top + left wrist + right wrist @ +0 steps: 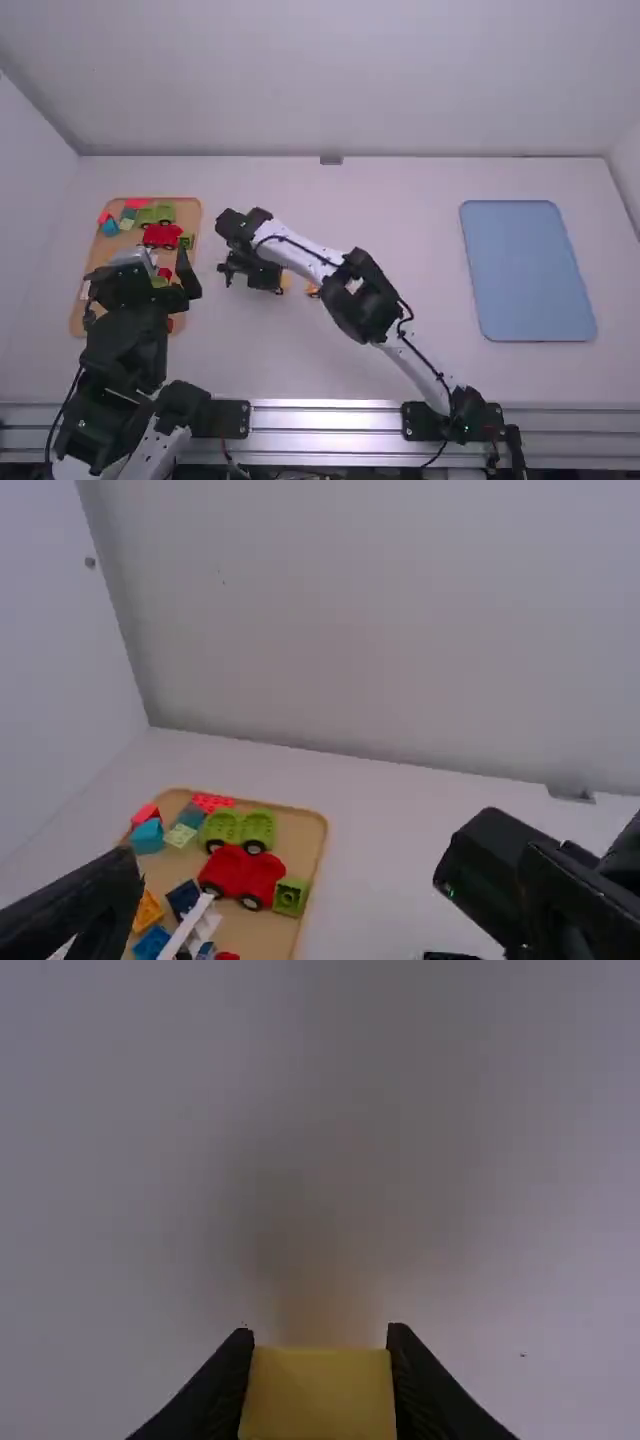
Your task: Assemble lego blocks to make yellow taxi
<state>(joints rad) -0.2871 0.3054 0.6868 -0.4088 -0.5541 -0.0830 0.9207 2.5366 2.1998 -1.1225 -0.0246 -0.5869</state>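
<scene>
Beneath the right gripper (268, 278), clamped on a yellow block (318, 1395), lies the white table (410, 225); beyond the left gripper (136, 266), fingers apart, rises a pale wall (320, 80).

No readable text shows anywhere (nor any number or sign).

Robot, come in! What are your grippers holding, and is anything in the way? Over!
Right gripper: fingers shut on yellow block. Left gripper: open, empty. Possible obstacle for left: red toy car among blocks on tray.
</scene>
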